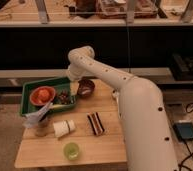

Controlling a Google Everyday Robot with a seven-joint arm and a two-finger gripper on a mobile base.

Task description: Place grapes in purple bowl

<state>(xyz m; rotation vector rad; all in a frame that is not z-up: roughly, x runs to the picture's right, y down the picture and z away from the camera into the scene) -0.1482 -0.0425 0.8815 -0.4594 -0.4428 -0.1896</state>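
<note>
gripper [73,93]: well above the table, near green plastic tray [30,87] and small dark purple bowl [87,88], largely masked by white arm [102,72] | dark bumpy grapes [64,98] in tray: single berries too small to tell | white robot body [145,130]: cut off at bottom edge | upper shelf clutter [115,6]: blurred, cropped at top

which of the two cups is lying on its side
The white paper cup, tipped over; the lime-green cup nearer the front edge stands upright. The gripper hangs by the right edge of the green tray.
</note>
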